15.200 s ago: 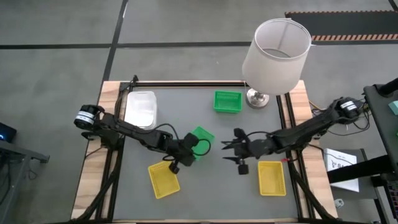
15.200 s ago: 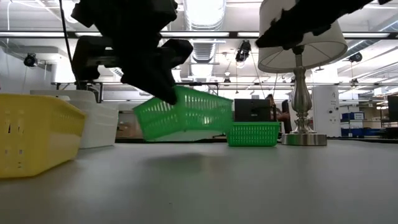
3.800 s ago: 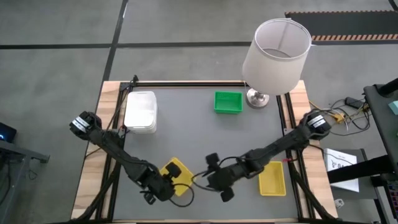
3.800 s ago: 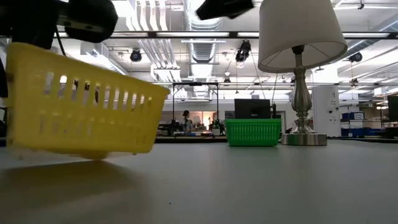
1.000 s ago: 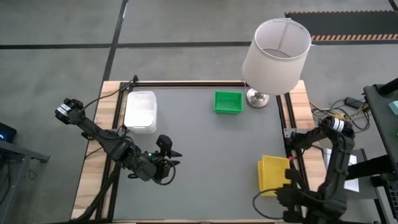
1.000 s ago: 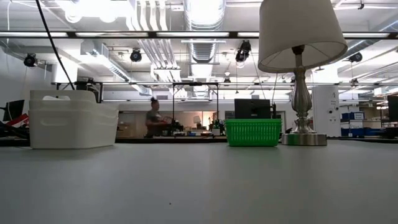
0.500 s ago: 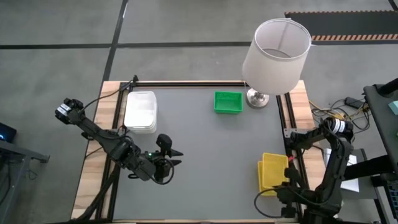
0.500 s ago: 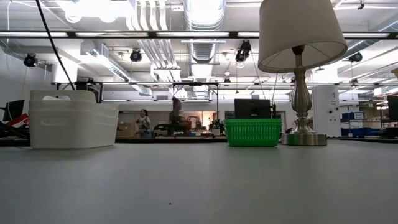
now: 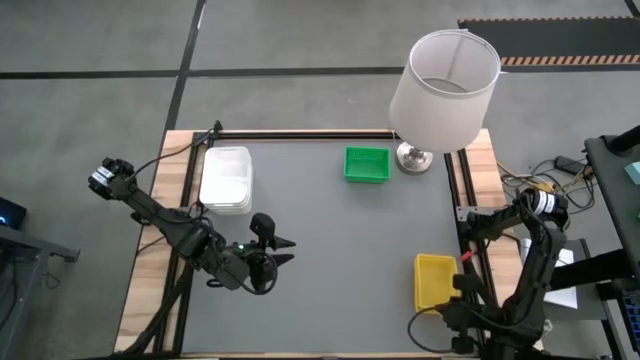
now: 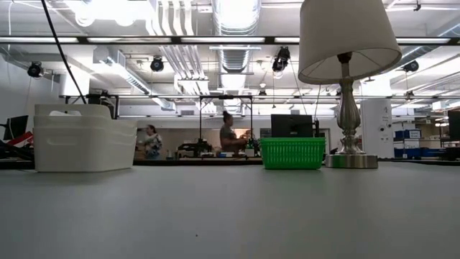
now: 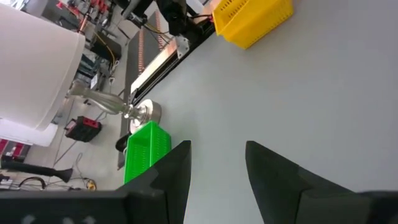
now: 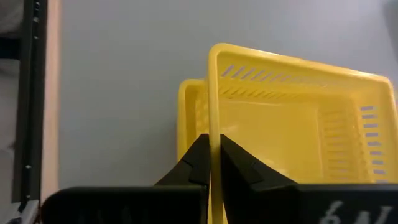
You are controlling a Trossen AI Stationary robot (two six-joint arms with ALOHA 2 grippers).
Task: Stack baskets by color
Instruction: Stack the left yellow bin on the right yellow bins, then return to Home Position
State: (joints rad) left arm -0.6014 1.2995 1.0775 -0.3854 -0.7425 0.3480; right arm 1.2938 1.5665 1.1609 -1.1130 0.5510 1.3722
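Grey table (image 9: 330,230), right gripper (image 12: 210,163) pinching yellow basket (image 12: 292,118)

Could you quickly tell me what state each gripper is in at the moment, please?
Left gripper: open, holding nothing, above the table's bare left part.
Right gripper: shut on the rim of the upper yellow basket, over the yellow stack.

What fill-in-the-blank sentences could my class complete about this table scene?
1. The right pincer is shut on the rim of a ____ basket.
2. The left pincer is ____ and holds nothing.
3. The green basket sits beside the ____.
4. The white baskets lie on the table's ____ side.

Missing words: yellow; open; lamp; left
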